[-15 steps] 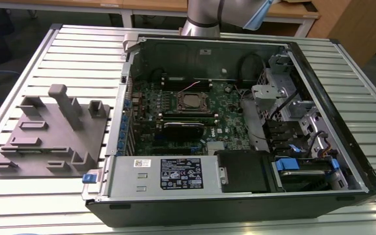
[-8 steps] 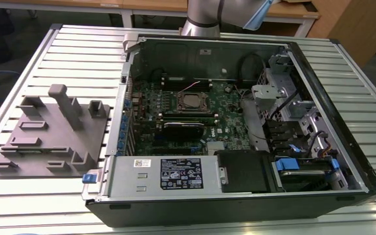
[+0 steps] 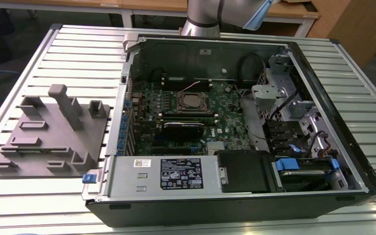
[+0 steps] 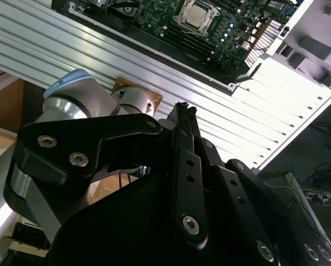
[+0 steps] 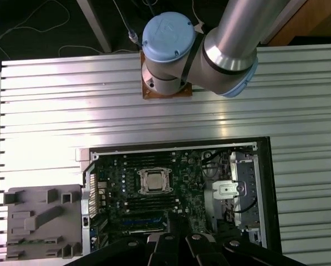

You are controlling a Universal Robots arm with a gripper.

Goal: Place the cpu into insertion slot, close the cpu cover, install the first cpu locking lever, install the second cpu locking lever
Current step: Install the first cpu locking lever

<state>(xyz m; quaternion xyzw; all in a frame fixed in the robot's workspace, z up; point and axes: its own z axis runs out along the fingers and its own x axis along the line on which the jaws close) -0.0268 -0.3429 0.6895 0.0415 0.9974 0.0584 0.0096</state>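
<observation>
Slatted metal table (image 3: 57,54) carries everything. On it lies an open case (image 3: 227,209), side panel off, cavity facing up. The arm (image 5: 240,27) rises from its base on the table just beyond the far wall of the case; in the first wrist view its blue-capped joint sits over that base. Left of the case in the exterior view, just beside it, a grey moulded fixture (image 3: 44,137) with upright posts and pockets rests flat on the slats. Inside the case, the green board (image 3: 150,100) covers the floor on the side nearer the fixture; a silver supply box (image 3: 129,176) fills the near corner. Gripper (image 5: 176,224) hangs high above the case, well apart from the board, looking straight down on it. Its black fingers (image 4: 183,144) run together to one narrow tip in both wrist views, no gap seen between them, and nothing is held. The slot (image 3: 181,102) sits near the middle of the board, toward the far wall. A silvery cover (image 5: 142,182) appears to lie flat on it, framing the centre. The cpu (image 5: 155,181) is seated in the slot, dull silver top showing through the cover's window; the second wrist view shows the same (image 4: 195,15). Levers beside the slot are too small to judge.
</observation>
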